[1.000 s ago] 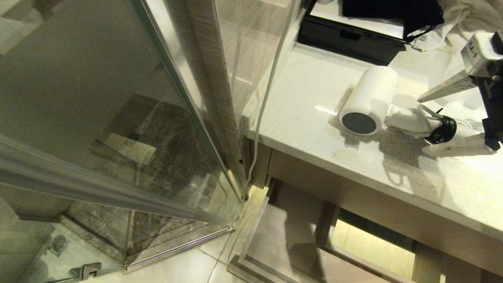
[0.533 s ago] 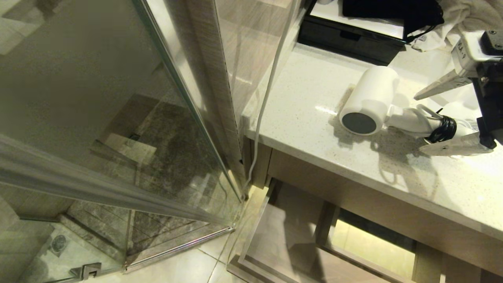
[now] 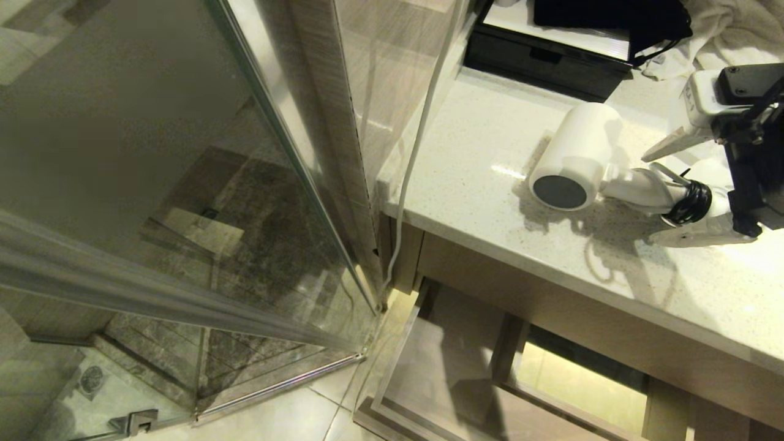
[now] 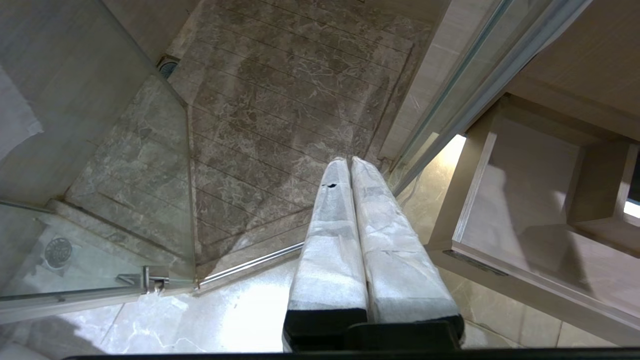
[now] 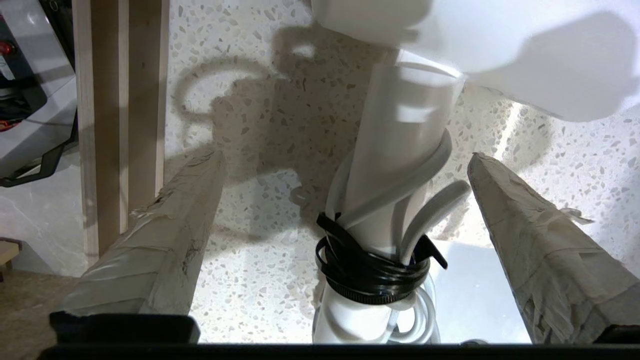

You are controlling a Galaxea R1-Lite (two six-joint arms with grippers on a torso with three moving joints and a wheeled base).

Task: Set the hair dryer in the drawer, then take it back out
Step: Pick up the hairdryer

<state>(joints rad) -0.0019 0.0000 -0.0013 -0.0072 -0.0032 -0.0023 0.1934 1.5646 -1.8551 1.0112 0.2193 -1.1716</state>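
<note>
The white hair dryer (image 3: 576, 165) lies on its side on the speckled countertop (image 3: 484, 128), with its dark grey round end facing the front edge. Its handle (image 5: 400, 150) carries the coiled cord and a black tie (image 5: 370, 270). My right gripper (image 3: 648, 199) is open, one finger on each side of the handle, neither touching it. The drawer (image 3: 392, 361) stands pulled out below the counter and holds nothing that I can see. My left gripper (image 4: 350, 160) hangs shut over the floor beside the drawer's corner (image 4: 470, 185).
A glass shower door (image 3: 184, 184) fills the left. A white cable (image 3: 416, 153) hangs down the wall by the counter's left end. A black box (image 3: 545, 55) and a white towel (image 3: 723, 30) sit at the counter's back.
My right gripper has barely moved, staying open. The hair dryer has not moved.
</note>
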